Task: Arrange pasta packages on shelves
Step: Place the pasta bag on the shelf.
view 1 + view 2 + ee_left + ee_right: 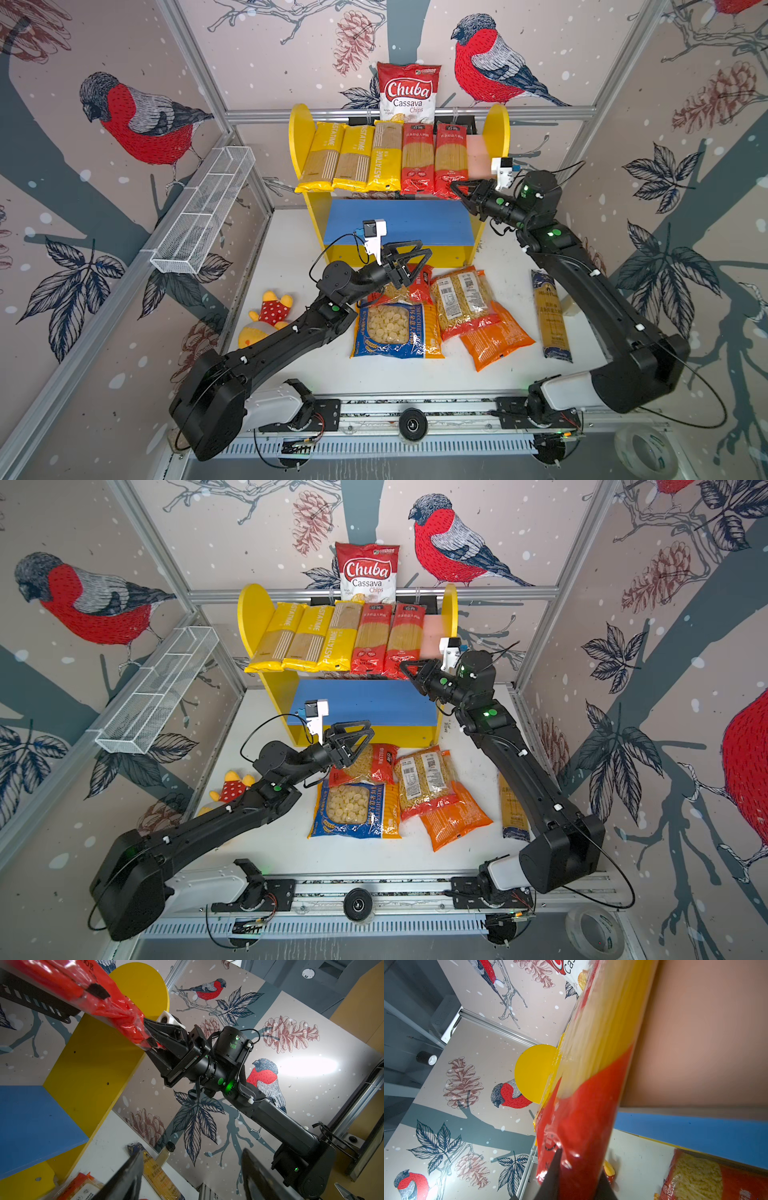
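Note:
The shelves (299, 141) hold three yellow pasta packages (353, 160) and two red spaghetti packs side by side on the pink upper board (480, 160). The blue lower board (399, 220) is bare. My right gripper (457, 189) (579, 1161) is shut on the near end of the rightmost red pack (451, 160) (583, 1126). Over the short-pasta bags on the table, my left gripper (422, 264) (191, 1155) hovers open and holds nothing. Below it lie a red bag (419, 284), a blue bag (395, 328), a red-and-clear bag (463, 299), an orange bag (494, 340) and a dark-blue spaghetti pack (550, 316).
A Chuba chips bag (409, 91) stands behind the shelves. A polka-dot plush toy (268, 316) lies at the table's left, partly under my left arm. A white wire basket (203, 208) hangs on the left wall. A small bottle (166, 1153) sits beside the dark-blue pack.

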Controlling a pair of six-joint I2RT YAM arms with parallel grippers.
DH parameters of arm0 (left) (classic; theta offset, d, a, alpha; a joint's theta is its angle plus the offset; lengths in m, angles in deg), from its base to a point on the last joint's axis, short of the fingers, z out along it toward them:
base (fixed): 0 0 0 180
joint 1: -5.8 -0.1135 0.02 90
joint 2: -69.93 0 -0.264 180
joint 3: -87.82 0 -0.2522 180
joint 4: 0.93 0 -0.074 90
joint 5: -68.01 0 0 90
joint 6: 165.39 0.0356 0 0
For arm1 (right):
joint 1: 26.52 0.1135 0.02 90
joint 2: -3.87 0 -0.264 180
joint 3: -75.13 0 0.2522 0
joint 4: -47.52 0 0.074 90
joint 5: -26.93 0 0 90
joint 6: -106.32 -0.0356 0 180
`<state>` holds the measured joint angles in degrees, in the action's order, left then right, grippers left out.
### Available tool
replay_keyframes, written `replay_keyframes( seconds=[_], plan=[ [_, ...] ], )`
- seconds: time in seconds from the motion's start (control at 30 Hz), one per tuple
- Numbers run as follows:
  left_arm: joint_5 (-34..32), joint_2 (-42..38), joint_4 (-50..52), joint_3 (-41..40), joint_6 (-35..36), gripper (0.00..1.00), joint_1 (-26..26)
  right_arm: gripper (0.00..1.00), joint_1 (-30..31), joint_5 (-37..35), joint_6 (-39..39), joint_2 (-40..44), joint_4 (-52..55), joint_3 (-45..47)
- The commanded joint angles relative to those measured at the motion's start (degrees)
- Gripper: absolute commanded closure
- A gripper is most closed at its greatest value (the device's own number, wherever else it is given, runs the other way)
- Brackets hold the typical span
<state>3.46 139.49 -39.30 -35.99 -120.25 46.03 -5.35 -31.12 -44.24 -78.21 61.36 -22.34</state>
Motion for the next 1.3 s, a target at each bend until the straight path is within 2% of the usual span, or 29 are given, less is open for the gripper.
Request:
replay_keyframes(
  seconds=[0.0,0.17,0.43,0.73,0.9,1.07,1.27],
  plan=[
    [-0.30,-0.47,-0.26,-0.26,1.43,0.27,0.03,0.89,-0.89,1.27,2.69,-0.60,0.70,-2.08],
    [-0.21,-0.20,-0.06,-0.08,1.88,0.27,0.03,0.96,-3.30,5.31,7.64,-3.00,7.47,-7.24],
    [-0.15,0.47,-0.86,0.02,1.27,0.27,0.11,0.84,-4.24,4.67,4.94,-4.05,3.78,-5.31],
    [-0.47,-0.07,0.36,-0.33,2.35,0.28,0.11,0.64,-4.28,3.81,4.19,-2.70,1.62,-2.23],
    [-0.22,0.32,0.24,-0.34,2.58,0.28,0.11,0.48,-4.24,4.55,4.77,0.08,1.07,0.49],
    [-1.26,-0.40,3.97,0.08,5.96,0.28,0.11,0.29,-4.82,5.44,9.83,4.31,4.52,2.99],
    [-5.30,-2.03,11.66,1.03,13.57,0.28,1.85,0.18,-6.42,8.10,16.08,10.76,6.74,8.71]
  ],
)
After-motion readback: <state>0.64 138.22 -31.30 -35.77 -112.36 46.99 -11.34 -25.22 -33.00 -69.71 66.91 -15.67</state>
